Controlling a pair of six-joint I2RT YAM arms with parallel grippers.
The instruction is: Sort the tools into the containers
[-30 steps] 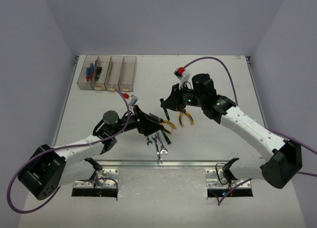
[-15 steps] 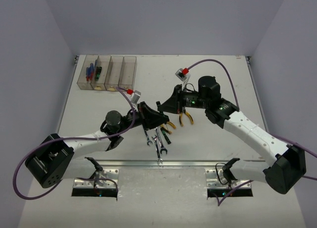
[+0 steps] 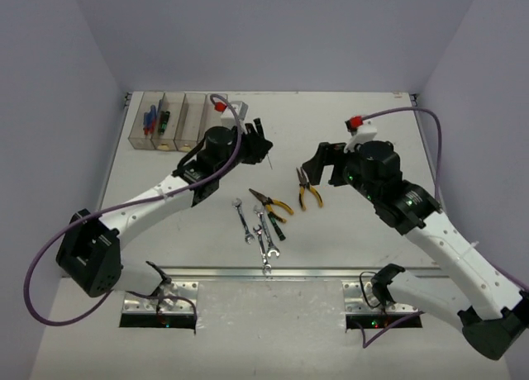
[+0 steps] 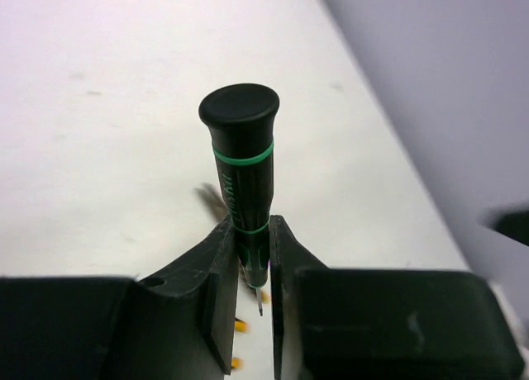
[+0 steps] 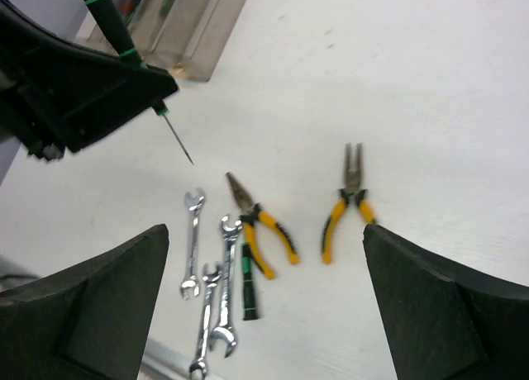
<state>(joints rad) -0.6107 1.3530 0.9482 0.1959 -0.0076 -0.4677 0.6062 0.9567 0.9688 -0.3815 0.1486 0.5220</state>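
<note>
The tools (image 3: 263,231) are judged partly sorted: blue screwdrivers (image 3: 150,118) and a black-green one (image 3: 165,120) are seen in two of the containers (image 3: 216,120). Another black-green screwdriver (image 4: 241,173) is clamped upright between the closed fingers of the left gripper (image 4: 250,231), near the containers. Beneath the spread, empty fingers of the right gripper (image 5: 264,256), two pliers (image 5: 347,202), the wrenches (image 5: 193,244) and one last screwdriver (image 5: 246,285) are yet to be sorted.
</note>
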